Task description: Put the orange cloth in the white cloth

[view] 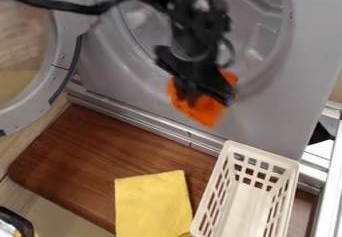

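The black gripper [204, 93] hangs at the upper middle, in front of the machine's round opening and above its lower rim. It is shut on the orange cloth [204, 112], which is bunched around the fingertips and dangles below them in the air. Part of the cloth is hidden behind the gripper. A white slatted basket [228, 188] stands at the lower right, below and to the right of the held cloth. I see no white cloth.
A yellow cloth [152, 203] lies flat on the brown wooden board [100, 151], left of the basket. The machine's round door [63, 66] stands open at the left. A metal rail [153, 123] runs between the board and the grey machine front [267, 126]. A dark-rimmed object [17, 221] sits bottom left.
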Motion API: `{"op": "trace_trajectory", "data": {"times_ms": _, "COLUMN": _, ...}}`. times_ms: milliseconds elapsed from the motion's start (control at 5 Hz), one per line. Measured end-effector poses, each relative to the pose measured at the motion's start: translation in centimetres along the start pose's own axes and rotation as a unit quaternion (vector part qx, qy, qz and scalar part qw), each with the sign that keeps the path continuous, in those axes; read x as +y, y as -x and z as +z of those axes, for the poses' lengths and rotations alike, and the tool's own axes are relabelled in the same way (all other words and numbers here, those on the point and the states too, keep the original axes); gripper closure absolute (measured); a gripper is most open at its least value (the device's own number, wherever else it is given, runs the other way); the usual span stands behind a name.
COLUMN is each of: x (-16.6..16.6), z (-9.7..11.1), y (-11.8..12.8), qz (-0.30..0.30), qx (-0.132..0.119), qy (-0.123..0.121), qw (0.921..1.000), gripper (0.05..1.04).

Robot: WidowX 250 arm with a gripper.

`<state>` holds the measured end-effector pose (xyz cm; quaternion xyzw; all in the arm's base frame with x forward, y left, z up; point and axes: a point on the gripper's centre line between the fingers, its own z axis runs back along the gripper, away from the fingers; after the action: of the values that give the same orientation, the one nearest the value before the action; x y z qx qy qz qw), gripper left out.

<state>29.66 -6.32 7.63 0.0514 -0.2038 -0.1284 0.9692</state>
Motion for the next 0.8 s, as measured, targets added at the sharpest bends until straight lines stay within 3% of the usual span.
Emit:
{"op": "trace_trajectory", "data": {"times_ms": 400, "x": -6.8, "z": -1.9, "y": -1.1, "qz": -0.071, "qx": 0.008, "qy": 0.037, "qw": 0.9967, "gripper": 1.011}}
{"op": "trace_trajectory", "data": {"times_ms": 800, "x": -9.9, "z": -3.3, "y": 1.5, "qz": -0.094, "qx": 0.040, "qy": 0.060, "qw": 0.9929, "gripper": 1.011}}
